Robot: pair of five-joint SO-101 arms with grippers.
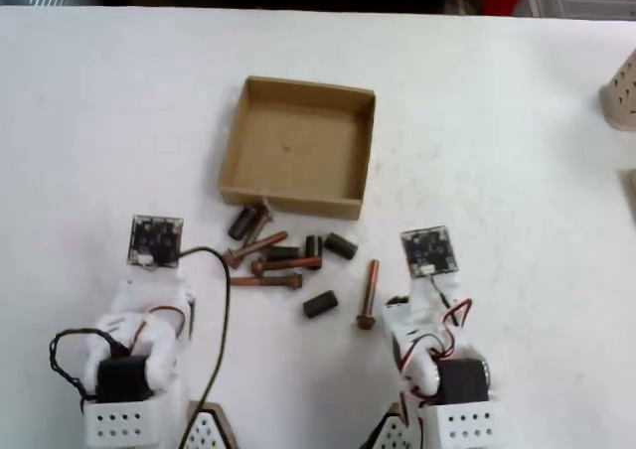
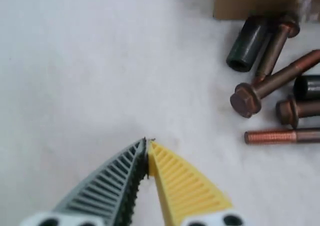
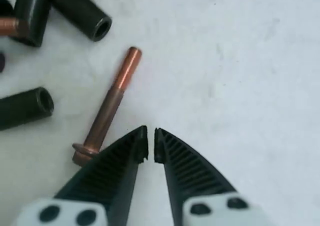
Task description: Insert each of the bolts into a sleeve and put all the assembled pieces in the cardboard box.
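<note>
- While the box point(image 1: 310, 89) lies empty and no bolt sits in a sleeve, the task looks to be at its start, with the first pick still to come.
- The right gripper point(image 3: 150, 145) hangs low over the table point(image 1: 497, 171). Its tips are all but pressed together with nothing between them. The lone bolt point(image 3: 107, 106) lies just beside it, head nearest the tips.
- The left gripper point(image 2: 147, 153) is likewise pressed together and holds nothing. It is apart from the pile point(image 2: 272, 83).
- The next move probably calls for the right jaws to spread and straddle the lone bolt's shank. The left would then fetch a sleeve point(image 1: 319, 304); that one lies loose between the pile and the lone bolt.
- In the pile, bolts and sleeves lie crossed and touching, just in front of the box's near wall. A grasp there would likely jostle neighbours.
- A black cable point(image 1: 225, 300) loops from the left arm close to the pile and might snag on it.
</note>
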